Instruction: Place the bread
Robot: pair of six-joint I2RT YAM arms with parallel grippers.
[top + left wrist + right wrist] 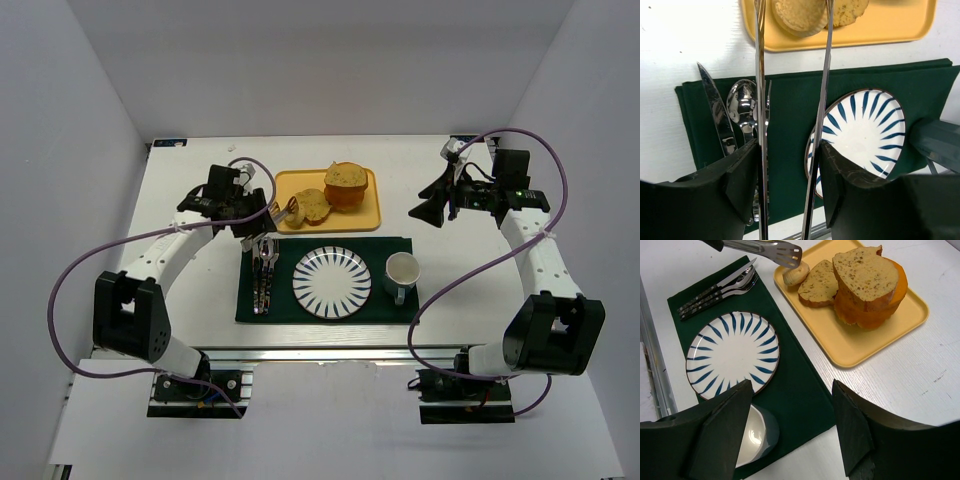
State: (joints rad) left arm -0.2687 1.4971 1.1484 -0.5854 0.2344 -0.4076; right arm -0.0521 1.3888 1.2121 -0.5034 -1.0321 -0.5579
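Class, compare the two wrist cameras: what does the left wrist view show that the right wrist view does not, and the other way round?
Only left wrist: the left hand clasping the long arms of the metal tongs. Only right wrist: the tall orange-crusted loaf chunk, the white mug and the tongs' tips at the small round golden-tan bread. Both: that bread, the blue-striped white plate, dark green placemat, yellow tray, steel cutlery.

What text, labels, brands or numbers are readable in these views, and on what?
None readable.
No print shows on the yellow tray, striped plate, mug, green mat, cutlery or tongs.
A small pale object at far left could be a label; too small to read.
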